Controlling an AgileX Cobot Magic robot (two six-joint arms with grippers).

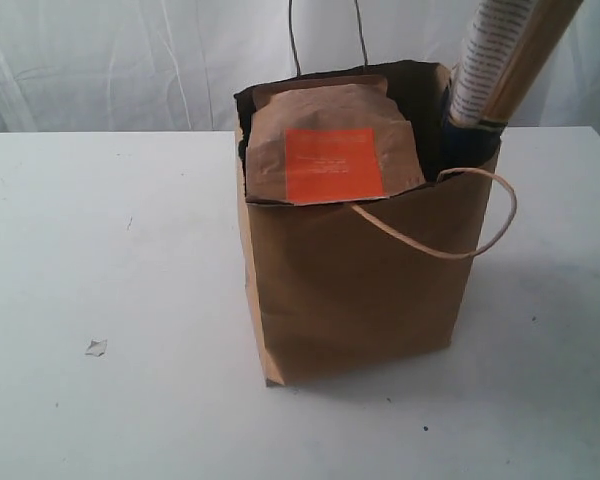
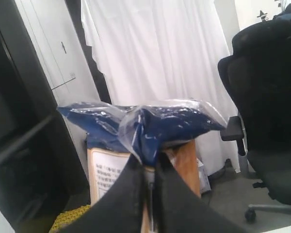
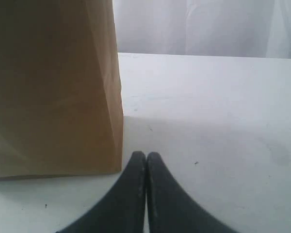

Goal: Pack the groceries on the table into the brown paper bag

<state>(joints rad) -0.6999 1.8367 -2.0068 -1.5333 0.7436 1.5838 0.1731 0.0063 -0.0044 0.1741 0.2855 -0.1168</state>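
Left gripper (image 2: 149, 163) pinches the crimped clear end of the pasta packet (image 1: 500, 60), tilted in a corner of the paper bag (image 1: 360, 290); light, slick film over brittle contents likely favours that end grip. Right gripper (image 3: 146, 158), closed and empty, sits low by the bag over the white table (image 1: 110, 250), curtains (image 1: 130, 60) behind

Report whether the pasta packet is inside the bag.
Partly in: the pasta packet stands tilted, lower end inside the paper bag, top sticking out.

Left jaws clamped tight; right jaws pressed together.
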